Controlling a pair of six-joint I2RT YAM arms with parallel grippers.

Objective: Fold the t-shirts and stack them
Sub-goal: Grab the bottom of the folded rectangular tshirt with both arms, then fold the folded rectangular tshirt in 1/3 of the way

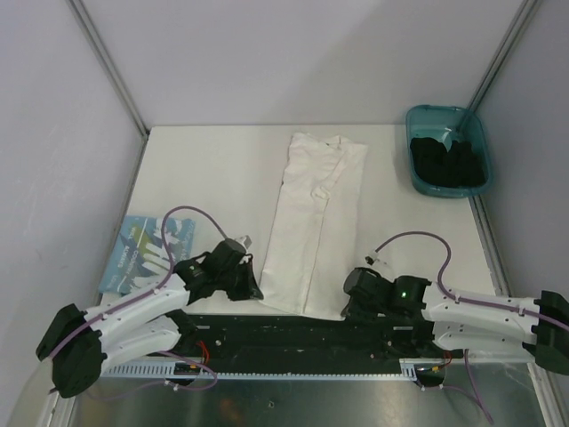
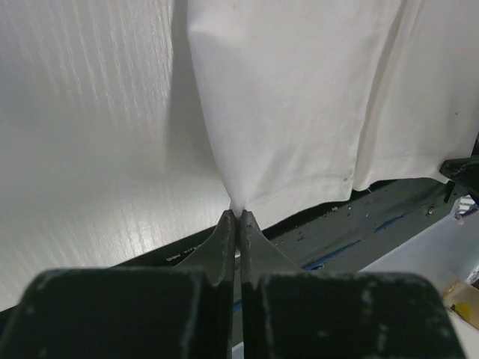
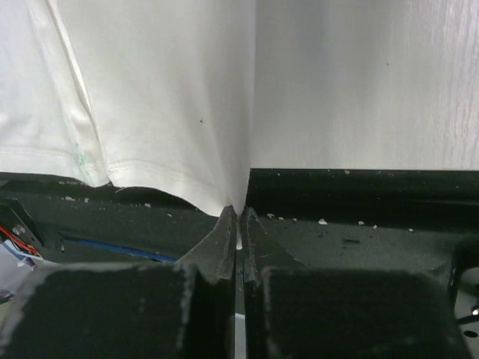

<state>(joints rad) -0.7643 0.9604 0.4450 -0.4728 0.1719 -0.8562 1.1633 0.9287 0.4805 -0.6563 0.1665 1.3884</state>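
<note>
A white t-shirt [image 1: 313, 218] lies folded lengthwise down the middle of the table, collar at the far end, hem at the near edge. My left gripper [image 1: 253, 289] is shut on the hem's left corner, and the cloth [image 2: 299, 105] rises in a peak from its tips [image 2: 238, 217]. My right gripper [image 1: 348, 307] is shut on the hem's right corner, with the fabric [image 3: 165, 97] pinched between its fingers [image 3: 238, 213]. What looks like a light-blue printed book lies at the near left, partly under my left arm.
A teal bin [image 1: 448, 151] holding dark cloth stands at the far right corner. A black strip [image 1: 302, 334] runs along the table's near edge under both grippers. Grey walls enclose the table on three sides.
</note>
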